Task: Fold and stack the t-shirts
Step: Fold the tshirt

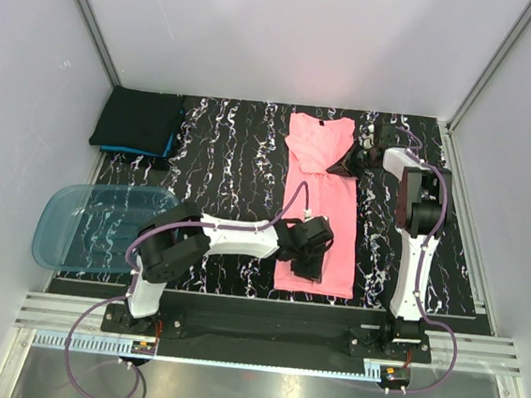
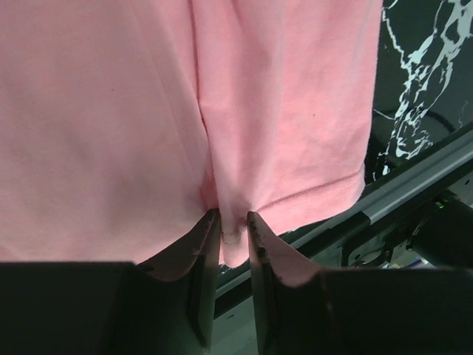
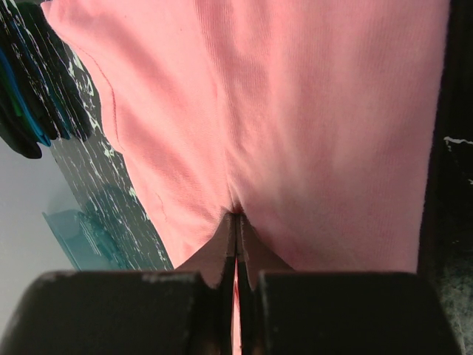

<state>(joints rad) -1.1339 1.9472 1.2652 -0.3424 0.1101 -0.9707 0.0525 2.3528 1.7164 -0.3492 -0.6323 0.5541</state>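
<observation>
The salmon-pink t-shirt (image 1: 328,214) lies lengthwise on the black marbled table, right of centre, with its neck at the far end and its sides folded in. My left gripper (image 1: 309,258) is over its near left part; in the left wrist view the jaws (image 2: 233,218) pinch a fold of the pink cloth (image 2: 111,111) near the hem. My right gripper (image 1: 346,165) is near the middle of the shirt's width, at the end of the folded-in sleeve; its jaws (image 3: 236,218) are shut tight on the pink cloth (image 3: 318,111). A folded stack of black and teal-blue t-shirts (image 1: 139,123) lies at the back left.
A translucent blue plastic tub (image 1: 103,226) sits at the table's left edge and shows in the right wrist view (image 3: 81,237). The metal front rail (image 2: 414,185) runs just past the shirt's hem. White walls enclose the table on three sides.
</observation>
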